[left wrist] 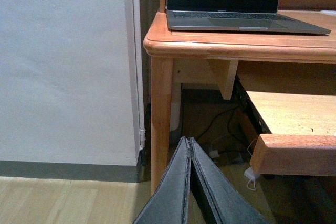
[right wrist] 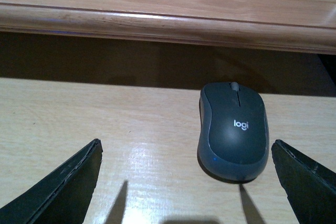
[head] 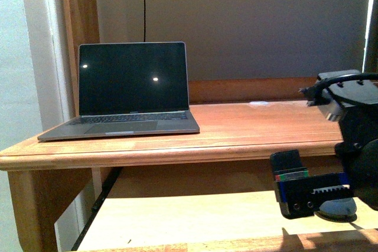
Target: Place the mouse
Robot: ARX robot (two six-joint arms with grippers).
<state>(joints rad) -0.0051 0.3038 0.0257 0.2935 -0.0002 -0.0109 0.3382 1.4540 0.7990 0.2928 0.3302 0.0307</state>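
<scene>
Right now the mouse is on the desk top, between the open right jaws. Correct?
No: the mouse lies on the lower pull-out shelf, beneath the edge of the desk top, as the right wrist view shows. The right gripper does have its jaws open on either side of it.

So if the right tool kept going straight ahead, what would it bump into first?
Probably the mouse. It lies on the pull-out shelf just ahead of the open right tool, nearer one finger than the other, so that finger might clip it first. Depth is hard to judge.
</scene>
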